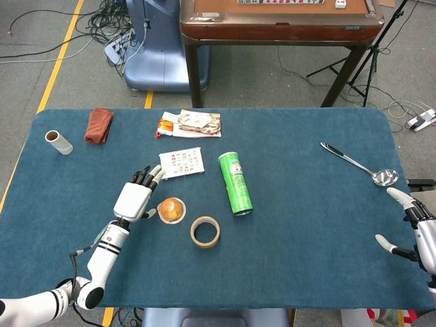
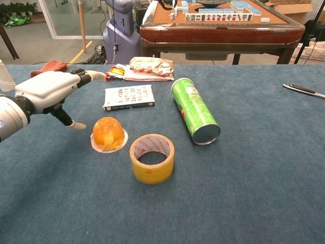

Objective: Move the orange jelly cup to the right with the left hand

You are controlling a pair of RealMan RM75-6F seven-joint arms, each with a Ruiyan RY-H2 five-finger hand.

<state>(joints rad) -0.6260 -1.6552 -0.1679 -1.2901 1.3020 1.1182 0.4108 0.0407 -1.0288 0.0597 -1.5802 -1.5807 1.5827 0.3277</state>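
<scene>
The orange jelly cup (image 1: 171,209) (image 2: 108,134) stands upside down on the blue table, just left of a roll of yellow tape (image 1: 204,231) (image 2: 152,158). My left hand (image 1: 134,198) (image 2: 46,91) is open, fingers stretched forward, a little to the left of the cup with a small gap between its thumb and the cup. My right hand (image 1: 415,228) is open at the table's far right edge, holding nothing; the chest view does not show it.
A green chip can (image 1: 235,182) (image 2: 195,110) lies right of the cup. A card box (image 1: 181,163) (image 2: 129,96), snack packets (image 1: 190,124), a red cloth (image 1: 99,125), a small roll (image 1: 58,142) and a spoon (image 1: 360,165) lie farther off.
</scene>
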